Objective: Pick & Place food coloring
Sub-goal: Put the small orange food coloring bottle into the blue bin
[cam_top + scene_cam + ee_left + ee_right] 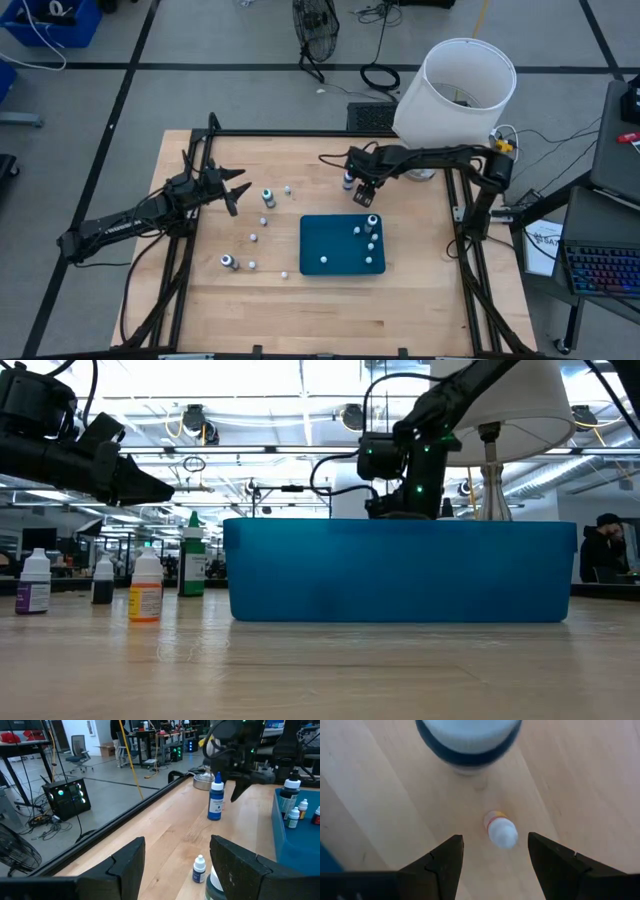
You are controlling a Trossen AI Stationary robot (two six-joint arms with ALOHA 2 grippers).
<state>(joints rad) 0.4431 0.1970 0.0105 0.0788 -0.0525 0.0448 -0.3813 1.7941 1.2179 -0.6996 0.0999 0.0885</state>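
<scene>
**Inspector A:** We found the right gripper [365, 193] with jaws apart and empty, hanging just behind the teal tray [315, 250], a small orange-banded bottle [501, 831] on the table directly beneath it.

**Inspector B:** The left gripper [232, 190] waited open beside a larger bottle [268, 197]. Other bottles lay scattered on the table, several already in the tray.

**Inspector A:** We judged a risk: an off-centre descent could topple the small bottle, or clip the blue-labelled bottle [216, 800] close by.
</scene>
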